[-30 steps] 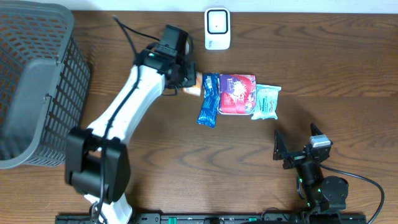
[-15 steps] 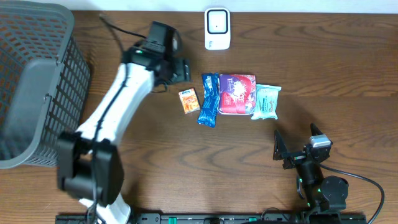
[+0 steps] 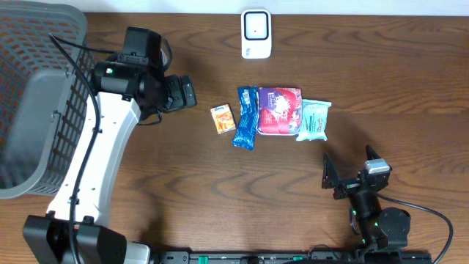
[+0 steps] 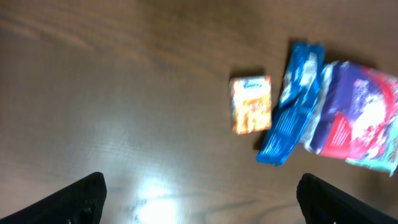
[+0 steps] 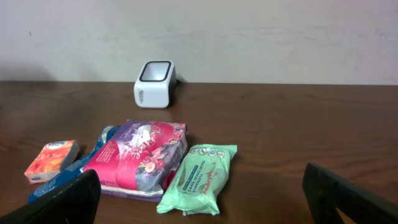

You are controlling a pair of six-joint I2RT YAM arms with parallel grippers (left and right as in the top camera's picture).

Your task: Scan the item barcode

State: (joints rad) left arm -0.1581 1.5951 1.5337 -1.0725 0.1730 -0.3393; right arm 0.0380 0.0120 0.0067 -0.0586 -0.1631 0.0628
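Left wrist view blurs the orange box [image 4: 251, 104]; purple pack [image 4: 354, 112] cut off right; basket [image 3: 29, 29] (grey mesh) runs off-frame in overhead view; left jaws and right jaws both released

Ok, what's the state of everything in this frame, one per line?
left gripper: open, empty, clear of the items.
right gripper: open, empty, near the table edge.
orange box: flat, free of both grippers.
blue packet: flat, against the purple pack.
purple pack: flat, between blue packet and green pack.
green pack: flat, against purple pack.
scanner: upright at the far edge, no item at it.
basket: upright, looks empty.
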